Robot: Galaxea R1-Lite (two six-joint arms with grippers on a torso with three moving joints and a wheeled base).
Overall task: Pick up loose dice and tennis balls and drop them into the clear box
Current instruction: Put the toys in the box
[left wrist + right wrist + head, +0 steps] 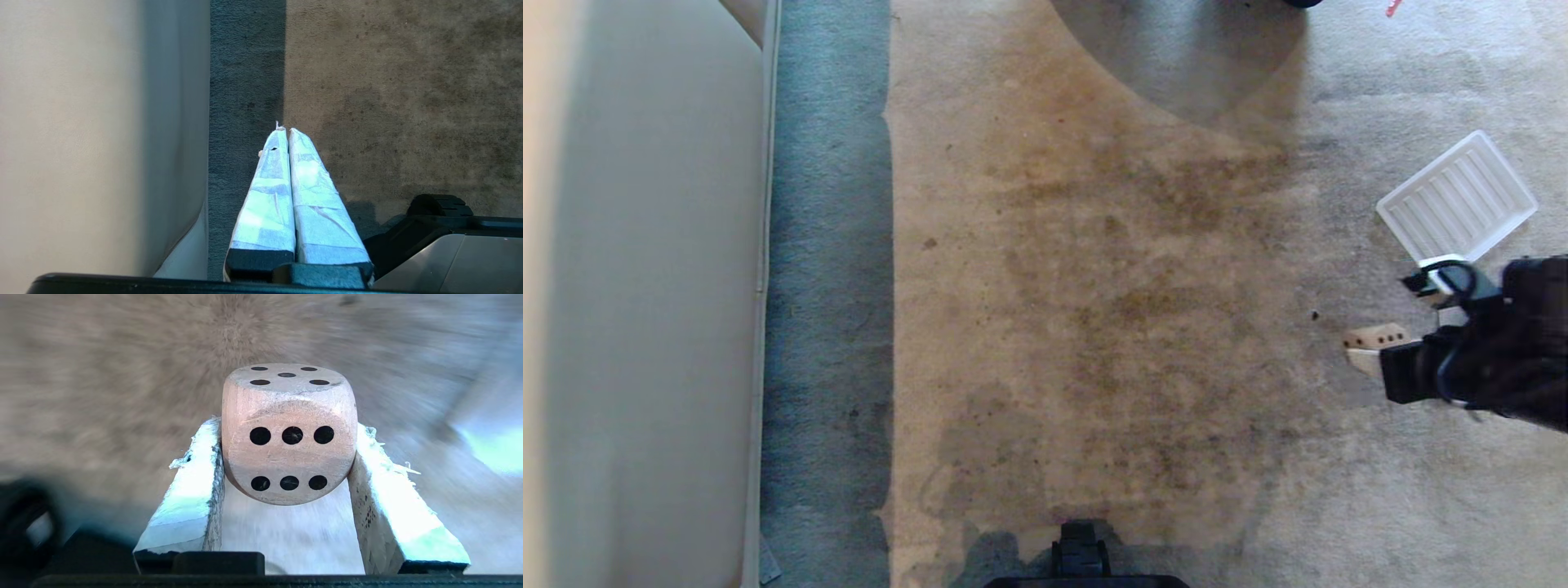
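I am clamping my right claw (288,457) on one beige wooden die (289,433) at the head view's right edge, just below one ribbed lid (1458,198), my left claw (286,130) pressed together.

Head camera looks steeply down on carpet (1094,286); both wrist cameras sit close behind their fingers (286,134).

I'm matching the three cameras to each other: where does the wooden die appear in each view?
Head view: the wooden die sits at the right edge, at the tip of the right gripper.
Left wrist view: not in it.
Right wrist view: centre, clamped between the taped fingers.
Shared landmark: the stained carpet.
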